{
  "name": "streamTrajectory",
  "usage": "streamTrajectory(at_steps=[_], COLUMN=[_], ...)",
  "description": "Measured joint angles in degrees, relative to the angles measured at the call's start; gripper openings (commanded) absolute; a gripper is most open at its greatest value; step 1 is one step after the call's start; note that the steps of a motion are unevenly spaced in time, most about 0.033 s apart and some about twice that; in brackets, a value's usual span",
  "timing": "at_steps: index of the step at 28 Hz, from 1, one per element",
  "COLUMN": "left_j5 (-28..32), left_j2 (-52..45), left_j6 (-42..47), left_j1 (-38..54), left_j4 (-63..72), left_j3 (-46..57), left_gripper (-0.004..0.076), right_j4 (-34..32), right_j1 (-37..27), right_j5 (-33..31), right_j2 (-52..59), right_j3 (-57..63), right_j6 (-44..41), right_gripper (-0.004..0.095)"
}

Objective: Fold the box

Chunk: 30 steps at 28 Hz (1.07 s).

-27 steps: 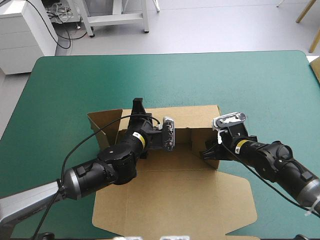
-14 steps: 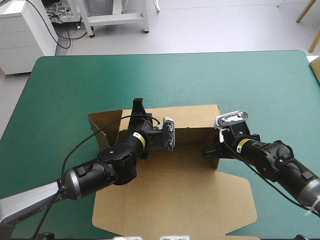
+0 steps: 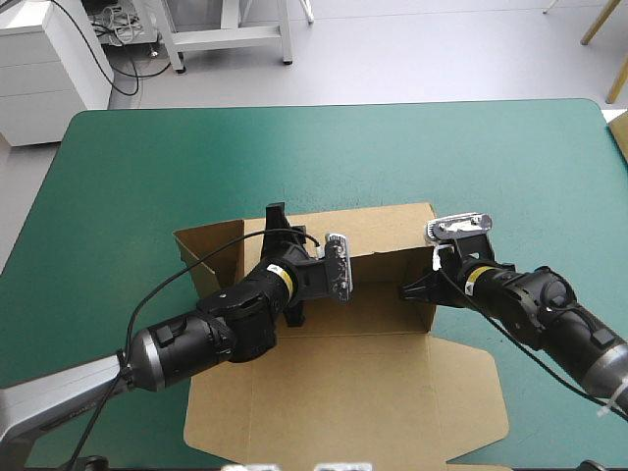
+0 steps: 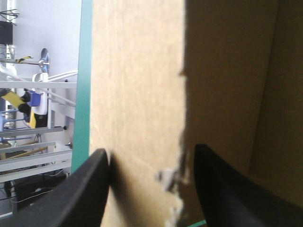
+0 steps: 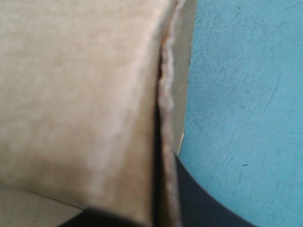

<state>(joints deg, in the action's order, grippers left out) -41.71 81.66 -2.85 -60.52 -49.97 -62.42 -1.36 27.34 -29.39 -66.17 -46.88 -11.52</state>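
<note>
Table with a teal-green cover (image 3: 324, 157), rounded far corners, carries a brown cardboard box (image 3: 343, 392) lying around the middle toward the near edge, wide flat panel on the near side, walls raised on the far part, bare cover beyond and beside it.

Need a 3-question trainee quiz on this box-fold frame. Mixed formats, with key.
1. True or false: the box has its near panel lying flat on the teal-green cover.
2. Which part does the right tool grip? A) the far wall B) the right side wall C) the flat near panel
3. Fill in: the left tool is at the box's far ___.
Key: 1 true; 2 B; 3 wall.
</note>
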Motion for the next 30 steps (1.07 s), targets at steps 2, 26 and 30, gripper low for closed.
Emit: streamTrajectory(at_steps=[2, 26, 30], left_j5=[-0.2, -7.4, -7.6], left_j2=[-0.1, -10.1, -10.2], left_j6=[0.1, 2.8, 2.8], left_j1=[-0.8, -15.1, -12.9], left_j4=[1.2, 3.6, 3.6], left_j3=[-0.2, -5.6, -9.4], left_gripper=[0.0429, 0.0419, 0.0419], right_j4=[-0.7, -1.4, -1.4], right_j1=[0.0, 0.0, -1.9], right_j5=[0.1, -6.3, -10.5], right_j2=[-0.6, -8.7, -10.5], right_j3=[-0.3, -13.0, -15.6], right_j6=[-1.0, -1.4, -1.3], right_gripper=[-0.0012, -0.0018, -0.0020])
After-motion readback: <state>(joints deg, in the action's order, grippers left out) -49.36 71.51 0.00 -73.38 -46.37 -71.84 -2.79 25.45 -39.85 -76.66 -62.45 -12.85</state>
